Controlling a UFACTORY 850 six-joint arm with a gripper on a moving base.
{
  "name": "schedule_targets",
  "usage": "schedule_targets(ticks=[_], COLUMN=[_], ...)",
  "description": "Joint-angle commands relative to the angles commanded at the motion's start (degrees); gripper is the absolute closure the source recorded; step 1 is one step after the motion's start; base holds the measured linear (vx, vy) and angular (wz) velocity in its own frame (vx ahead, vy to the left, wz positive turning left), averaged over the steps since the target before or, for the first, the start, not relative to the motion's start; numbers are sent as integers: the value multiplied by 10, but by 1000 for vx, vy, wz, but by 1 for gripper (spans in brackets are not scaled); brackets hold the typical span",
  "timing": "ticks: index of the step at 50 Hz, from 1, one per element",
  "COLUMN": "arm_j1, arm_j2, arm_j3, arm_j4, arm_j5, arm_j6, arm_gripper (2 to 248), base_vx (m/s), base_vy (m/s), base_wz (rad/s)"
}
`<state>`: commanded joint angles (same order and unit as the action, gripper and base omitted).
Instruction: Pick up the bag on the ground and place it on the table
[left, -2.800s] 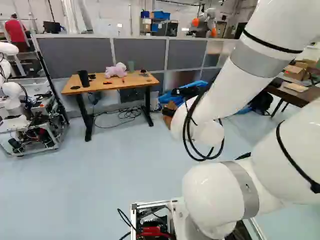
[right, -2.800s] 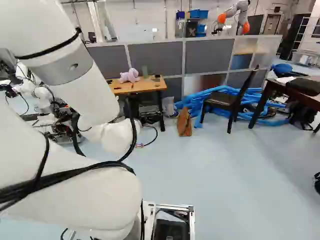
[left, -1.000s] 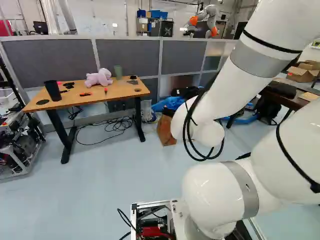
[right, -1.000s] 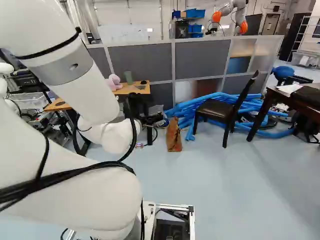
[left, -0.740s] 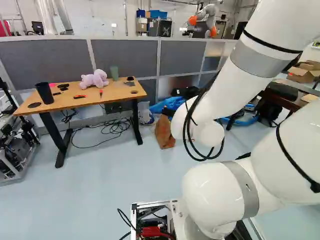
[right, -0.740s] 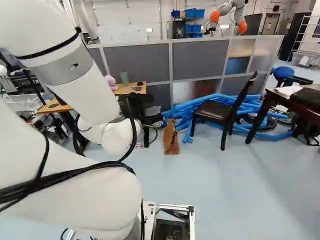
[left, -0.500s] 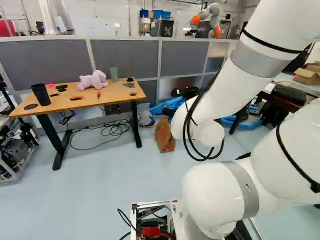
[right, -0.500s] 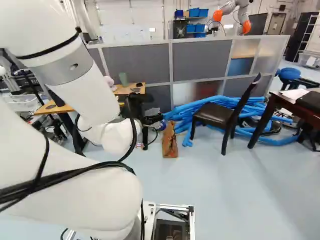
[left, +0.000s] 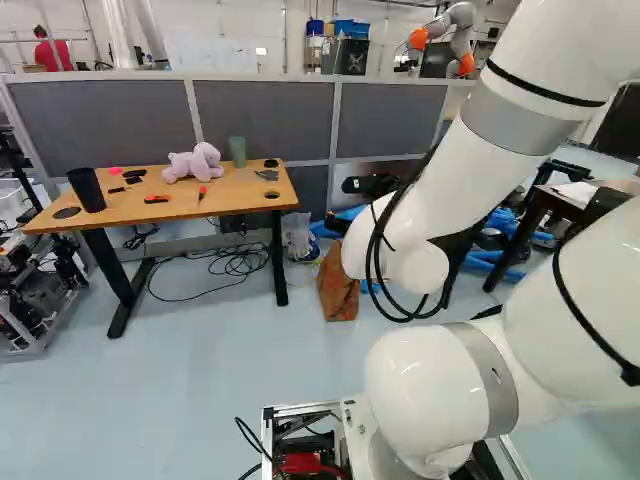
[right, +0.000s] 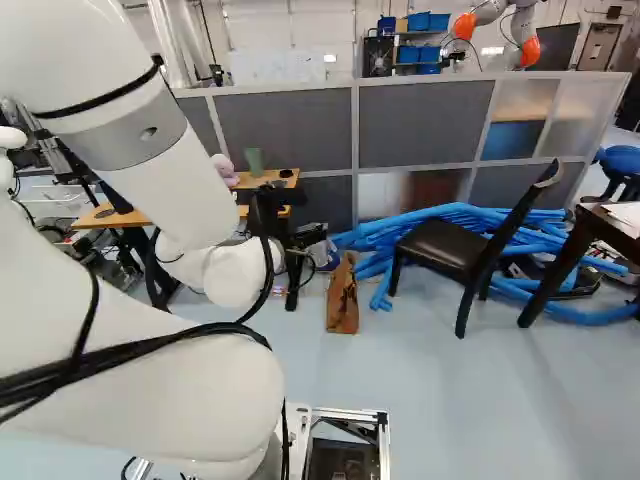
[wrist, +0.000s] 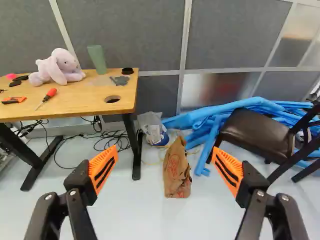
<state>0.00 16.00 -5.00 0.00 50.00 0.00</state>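
Observation:
Part of my black gripper (right: 285, 225) shows beyond the arm in the right base view, its fingertips hard to make out. In the wrist view the gripper (wrist: 165, 149) stands open, nothing between its orange pads. Ahead of it, further off, a crumpled brown paper bag (wrist: 176, 170) stands upright on the floor. The bag (left: 338, 285) is just beside the arm in the left base view, near a leg of the wooden-topped table (left: 235, 192). On that table are a pink plush bunny (wrist: 57, 67), a green cup (wrist: 97, 59), a black cup (left: 87, 189) and a screwdriver (wrist: 46, 98).
A dark chair (right: 440, 245) and blue foam tubes (right: 400, 235) lie beyond the bag, with a plastic bag (wrist: 154, 129) by the table leg. Cables (left: 235, 262) trail under the table. Grey partitions (left: 265, 120) stand behind. Another robot (left: 445, 35) is beyond them.
The base has moved: it has driven closer to the table and bag, and lately turned left, the scene shifting right in both base views. The arm holds its pose against its lowest joint.

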Motion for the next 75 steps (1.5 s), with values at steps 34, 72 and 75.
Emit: schedule_targets(ticks=[34, 72, 75], arm_j1=[0, -2, -3], arm_j2=[0, -5, -8], arm_j3=[0, -4, -6], arm_j4=[0, 0, 0], arm_j5=[0, 0, 0], arm_j6=[0, 0, 0], arm_gripper=[3, 3, 3], base_vx=[199, 164, 47], base_vy=[-122, -149, -36], base_wz=[154, 1, -15])
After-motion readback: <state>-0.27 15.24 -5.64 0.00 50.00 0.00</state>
